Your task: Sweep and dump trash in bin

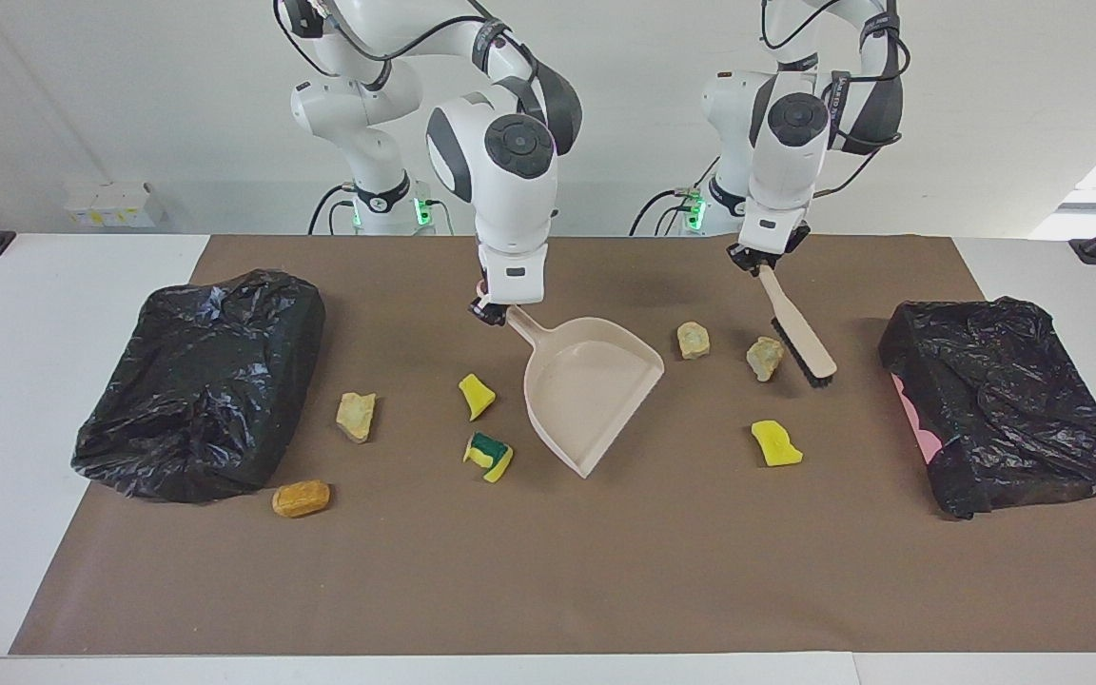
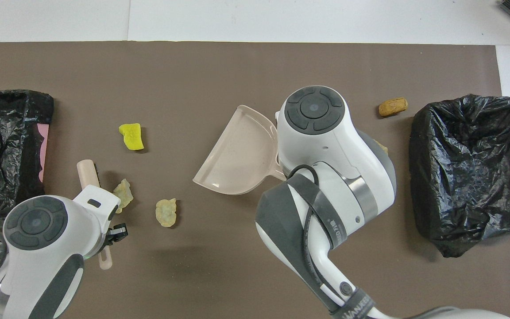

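Overhead view: right gripper (image 1: 494,314) clamps the dustpan (image 1: 589,388) handle mid-mat; left gripper (image 1: 755,265) grips the brush (image 1: 800,335), bristles just left of a beige trash (image 1: 764,358) chunk.

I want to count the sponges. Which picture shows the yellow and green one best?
The facing view: the yellow and green sponge lies in plain sight beside the dustpan. In the overhead view the right arm covers it completely.
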Tool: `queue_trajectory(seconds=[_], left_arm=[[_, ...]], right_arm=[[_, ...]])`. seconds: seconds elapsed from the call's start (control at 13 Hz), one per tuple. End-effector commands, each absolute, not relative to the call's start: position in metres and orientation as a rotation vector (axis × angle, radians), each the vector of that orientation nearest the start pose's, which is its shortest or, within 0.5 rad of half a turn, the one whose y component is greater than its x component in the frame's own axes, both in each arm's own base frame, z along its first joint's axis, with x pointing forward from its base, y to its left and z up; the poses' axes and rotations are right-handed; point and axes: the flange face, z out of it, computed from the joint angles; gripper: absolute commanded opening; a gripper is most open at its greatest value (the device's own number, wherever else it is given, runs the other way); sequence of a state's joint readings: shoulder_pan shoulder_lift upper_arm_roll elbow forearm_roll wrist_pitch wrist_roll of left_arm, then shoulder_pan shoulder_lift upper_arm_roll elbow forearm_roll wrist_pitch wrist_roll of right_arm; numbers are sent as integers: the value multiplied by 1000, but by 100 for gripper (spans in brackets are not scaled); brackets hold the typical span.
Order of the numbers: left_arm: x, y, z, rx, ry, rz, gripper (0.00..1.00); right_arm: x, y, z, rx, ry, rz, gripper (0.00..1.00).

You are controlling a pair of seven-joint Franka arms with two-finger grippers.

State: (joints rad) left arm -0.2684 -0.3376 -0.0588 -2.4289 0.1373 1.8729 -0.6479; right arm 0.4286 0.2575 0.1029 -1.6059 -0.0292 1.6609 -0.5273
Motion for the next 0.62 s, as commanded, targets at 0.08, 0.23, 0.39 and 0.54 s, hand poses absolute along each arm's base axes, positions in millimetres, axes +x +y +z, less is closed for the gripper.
queue_trajectory(seconds=[0.08, 0.23, 0.39, 0.54], left_arm=[[367, -106, 379, -2855, -410, 188, 0], [361, -106, 369, -2848, -429, 194, 0], [358, -112, 366, -2860, -393, 206, 0], [353, -140, 363, -2920, -345, 209, 0]], right_arm=[[505, 285, 446, -2340, -2090, 286, 0], [500, 291, 434, -2307, -2215, 340, 0], [490, 308, 426, -2269, -2290, 334, 0], [490, 309, 424, -2276, -2287, 331, 0]])
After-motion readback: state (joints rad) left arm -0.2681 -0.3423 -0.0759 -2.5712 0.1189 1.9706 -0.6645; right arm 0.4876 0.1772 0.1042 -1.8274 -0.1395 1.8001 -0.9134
